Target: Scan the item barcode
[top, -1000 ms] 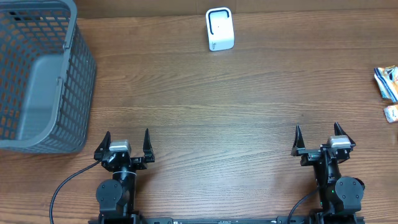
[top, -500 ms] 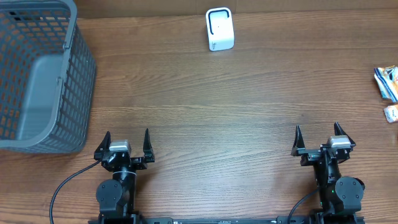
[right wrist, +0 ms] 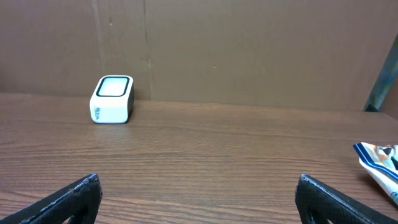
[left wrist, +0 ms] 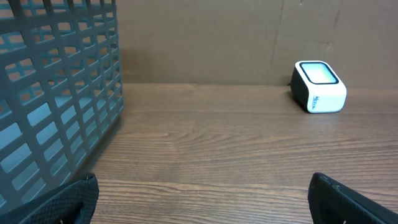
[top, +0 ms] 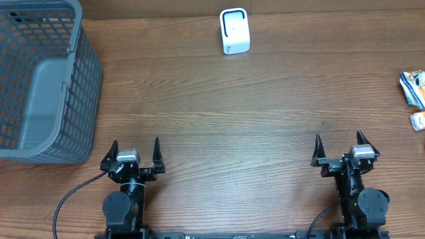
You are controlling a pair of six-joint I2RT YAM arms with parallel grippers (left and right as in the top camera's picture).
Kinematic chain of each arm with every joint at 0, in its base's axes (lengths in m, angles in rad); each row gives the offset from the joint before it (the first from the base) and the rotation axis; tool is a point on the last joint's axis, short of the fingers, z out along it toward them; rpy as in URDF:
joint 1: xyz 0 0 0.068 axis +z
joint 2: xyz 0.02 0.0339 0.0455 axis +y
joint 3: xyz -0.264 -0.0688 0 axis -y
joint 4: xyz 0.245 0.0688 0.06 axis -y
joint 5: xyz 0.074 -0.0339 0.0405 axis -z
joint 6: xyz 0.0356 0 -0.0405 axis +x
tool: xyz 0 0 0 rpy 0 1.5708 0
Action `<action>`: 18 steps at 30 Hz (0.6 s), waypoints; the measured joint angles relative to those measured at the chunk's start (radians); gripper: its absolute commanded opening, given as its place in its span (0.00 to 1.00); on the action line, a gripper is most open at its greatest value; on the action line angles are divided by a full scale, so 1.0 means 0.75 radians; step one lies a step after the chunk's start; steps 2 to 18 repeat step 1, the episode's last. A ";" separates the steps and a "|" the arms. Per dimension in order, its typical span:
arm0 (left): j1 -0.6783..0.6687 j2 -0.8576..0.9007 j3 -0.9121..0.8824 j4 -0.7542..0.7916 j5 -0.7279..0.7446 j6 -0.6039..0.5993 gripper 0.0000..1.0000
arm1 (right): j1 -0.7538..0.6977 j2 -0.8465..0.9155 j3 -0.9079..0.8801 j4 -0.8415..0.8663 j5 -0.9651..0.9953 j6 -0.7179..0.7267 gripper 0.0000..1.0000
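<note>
On the table (top: pixel 232 119), scanner (top: pixel 234 31) unmoved.

This looked like a mock shop checkout set up in a robotics lab. A grey plastic shopping basket (top: pixel 89 79) stood at one end of a wood-grain bench (top: pixel 219 113). A small white barcode scanner (top: pixel 234 31) sat at the far edge, and packaged goods (top: pixel 413 88) lay at the other end. Plain brown cardboard (right wrist: pixel 249 50) formed the backdrop. A left arm (top: pixel 124 202) and a right arm (top: pixel 362 199) were mounted at the near edge.
</note>
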 measured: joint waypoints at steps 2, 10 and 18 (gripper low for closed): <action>0.000 0.000 0.000 0.000 0.000 0.000 1.00 | -0.001 0.000 0.000 0.001 0.000 -0.001 1.00; 0.000 0.000 0.000 0.000 0.000 0.000 1.00 | -0.001 0.000 0.000 0.001 0.000 -0.001 1.00; 0.000 0.000 0.000 0.000 0.000 0.000 1.00 | -0.001 0.000 0.000 0.001 0.000 -0.001 1.00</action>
